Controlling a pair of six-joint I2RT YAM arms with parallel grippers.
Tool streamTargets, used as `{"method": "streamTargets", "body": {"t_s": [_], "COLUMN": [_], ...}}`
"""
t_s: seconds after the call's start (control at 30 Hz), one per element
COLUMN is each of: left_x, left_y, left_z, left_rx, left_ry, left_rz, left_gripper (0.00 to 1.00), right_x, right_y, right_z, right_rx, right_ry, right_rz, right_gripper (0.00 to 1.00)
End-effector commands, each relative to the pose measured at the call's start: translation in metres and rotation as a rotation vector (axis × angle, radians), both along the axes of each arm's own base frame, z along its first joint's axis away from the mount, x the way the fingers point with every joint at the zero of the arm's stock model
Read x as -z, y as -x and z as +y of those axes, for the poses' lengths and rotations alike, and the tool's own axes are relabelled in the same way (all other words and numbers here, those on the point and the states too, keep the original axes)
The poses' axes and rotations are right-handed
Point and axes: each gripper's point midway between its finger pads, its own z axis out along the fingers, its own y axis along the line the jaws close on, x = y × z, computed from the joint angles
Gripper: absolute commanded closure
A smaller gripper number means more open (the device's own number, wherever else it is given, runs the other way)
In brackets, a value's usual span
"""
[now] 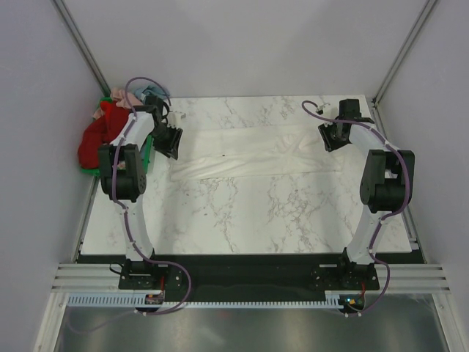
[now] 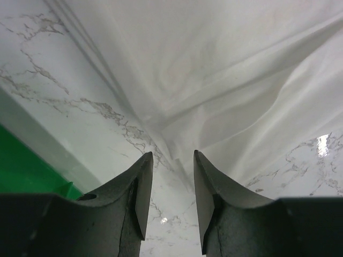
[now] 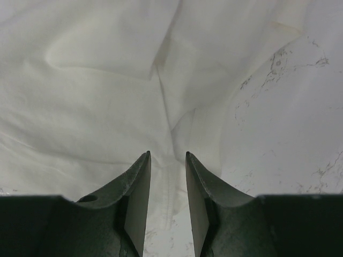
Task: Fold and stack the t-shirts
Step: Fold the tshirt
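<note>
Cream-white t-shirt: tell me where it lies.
In the top view the cream-white t-shirt lies across the far half of the table, between the left gripper and right gripper, with the green crate beyond its left end.

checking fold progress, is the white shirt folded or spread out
Partly folded: the cream-white t-shirt lies doubled over in a long strip and wrinkled across the table.

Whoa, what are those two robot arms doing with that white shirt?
They are folding shirts. A cream-white t-shirt lies stretched across the marble table. The left gripper is at one end and the right gripper at the other, fingers straddling the cloth. Whether they pinch it is unclear. More shirts wait in a green crate.
</note>
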Motion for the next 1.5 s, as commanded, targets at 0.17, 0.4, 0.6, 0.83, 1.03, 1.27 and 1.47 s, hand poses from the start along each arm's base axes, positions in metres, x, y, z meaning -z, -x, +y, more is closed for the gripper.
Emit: {"method": "streamTargets", "body": {"t_s": [0.17, 0.4, 0.6, 0.83, 1.03, 1.27, 1.47], "left_x": [0.007, 0.014, 0.017, 0.007, -0.003, 0.002, 0.002], "left_y": [0.008, 0.005, 0.003, -0.006, -0.018, -0.028, -0.035], "left_z": [-0.008, -0.008, -0.008, -0.01, -0.01, -0.006, -0.003], "left_rx": [0.021, 0.017, 0.01, 0.002, -0.003, -0.014, -0.036], "left_ry": [0.056, 0.056, 0.056, 0.064, 0.068, 0.045, 0.028], "left_rz": [0.053, 0.065, 0.07, 0.038, -0.002, -0.009, -0.02], "left_gripper": [0.57, 0.63, 0.7, 0.98, 0.98, 0.98, 0.98], "right_x": [-0.024, -0.026, -0.028, -0.027, -0.027, -0.031, -0.032], "right_y": [-0.011, -0.011, -0.01, -0.009, -0.012, -0.018, -0.021], "right_z": [-0.001, -0.001, -0.002, -0.001, -0.001, -0.003, -0.003], "right_rx": [0.009, 0.009, 0.009, 0.008, 0.009, 0.01, 0.013], "right_ry": [-0.007, -0.006, -0.002, -0.005, -0.004, 0.001, 0.002], "right_rz": [-0.065, -0.069, -0.075, -0.071, -0.074, -0.086, -0.092], "right_gripper": [0.6, 0.6, 0.6, 0.6, 0.6, 0.6, 0.6]}}
